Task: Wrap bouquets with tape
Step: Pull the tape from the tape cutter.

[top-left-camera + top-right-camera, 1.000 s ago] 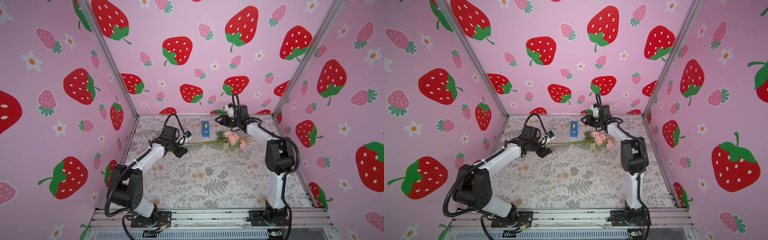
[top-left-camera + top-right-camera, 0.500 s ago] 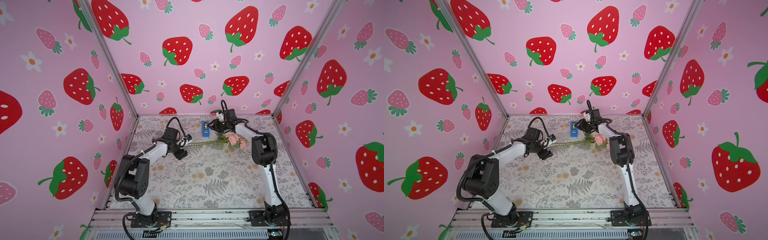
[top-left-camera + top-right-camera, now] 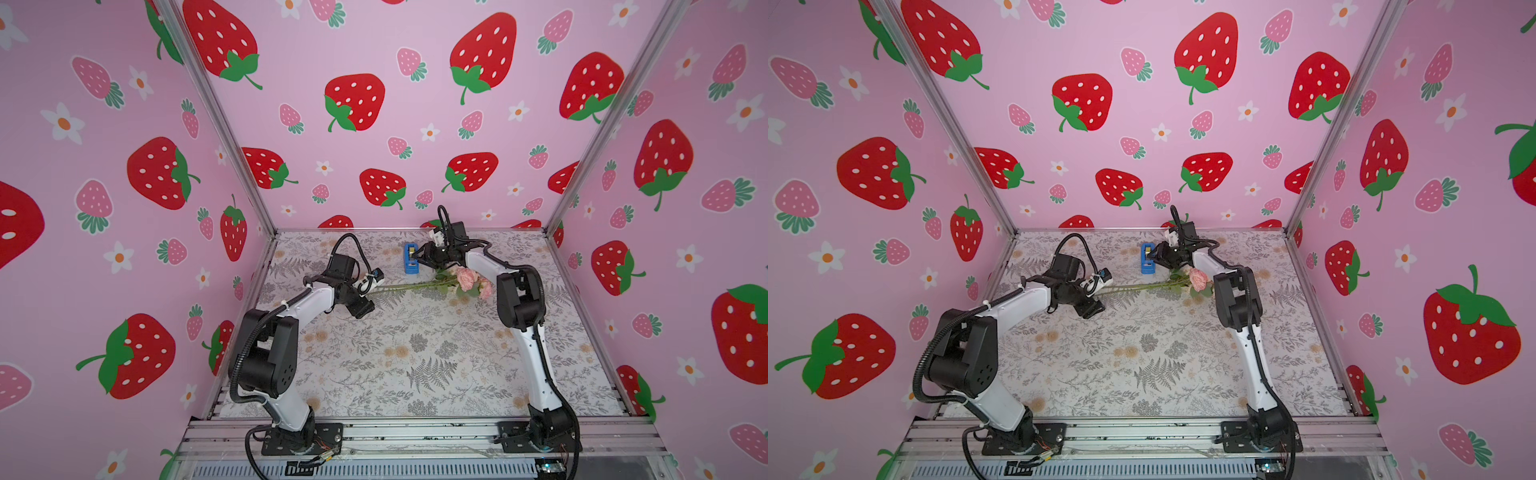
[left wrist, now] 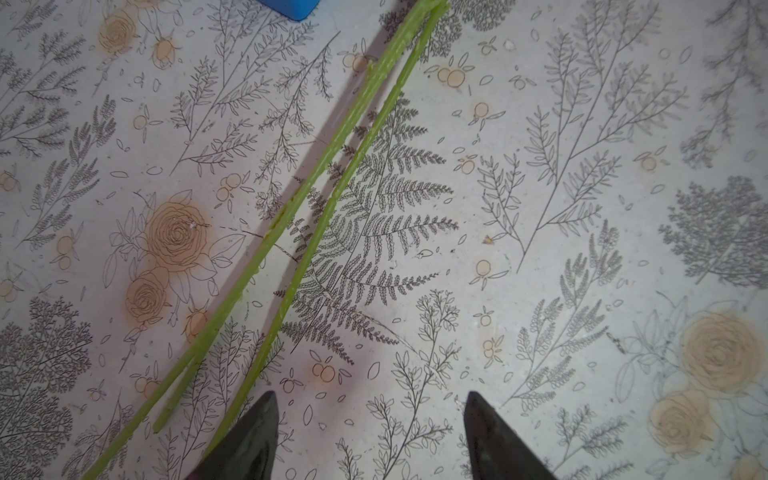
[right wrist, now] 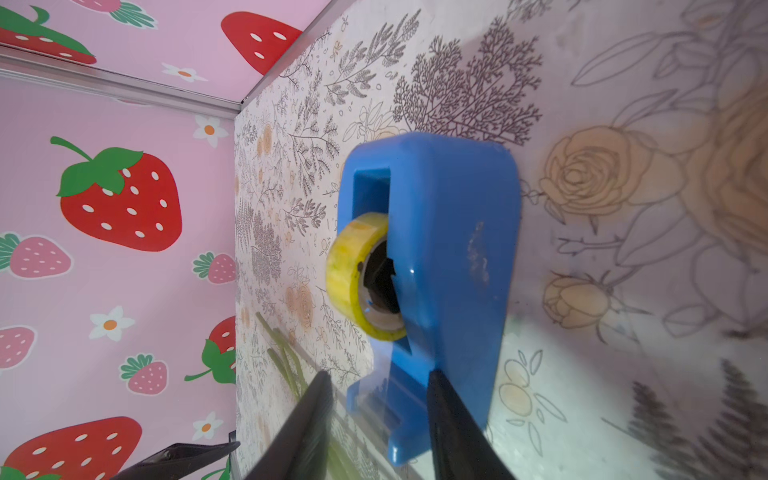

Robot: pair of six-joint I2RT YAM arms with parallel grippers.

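Overall scene: a small booth with smooth pink walls [image 3: 374, 50] printed with red strawberries and white daisies. Two white-and-black robot arms [image 3: 307, 303] reach in from a ribbed metal rail [image 3: 415, 432] at the near edge.

Surface: a matte, pale table [image 3: 415, 365] covered in fine grey line drawings of ferns and branches, with soft tan roses.

Flowers: one bouquet [image 3: 411, 286] [image 3: 1142, 286] of a few long, thin, waxy green stems [image 4: 316, 174] topped with ruffled pale pink and cream blooms [image 3: 467, 276] [image 3: 1198, 279] and green leaves. It lies flat across the far half of the table, between the two grippers. The blooms point toward the right arm and the bare cut ends toward the left arm. The stems sit close together near the blooms and fan slightly apart at the cut ends.

Tape: a small yellowish roll of glossy clear tape [image 5: 353, 266] on a dark hub. It sits in a blue moulded plastic dispenser [image 3: 411, 259] [image 3: 1147, 259] [image 5: 453, 249] with rounded corners. The dispenser stands upright near the back wall, just beyond the stems.

Left tool: the left gripper [image 3: 368, 300] [image 3: 1096, 301] [image 4: 370, 399] sits low over the cut ends. Its two dark, tapered fingers [image 4: 257, 436] are spread wide with bare table between them. One stem runs under a fingertip, and the tool holds nothing.

Right tool: the right gripper [image 3: 417, 258] [image 3: 1153, 257] [image 5: 376, 378] is at the dispenser's low cutter end. Its pointed dark jaws are partly apart and straddle the blue nose. One jaw overlaps the plastic edge and the other stands clear of it. A strip of clear film shows between them, but whether either jaw touches it cannot be told.
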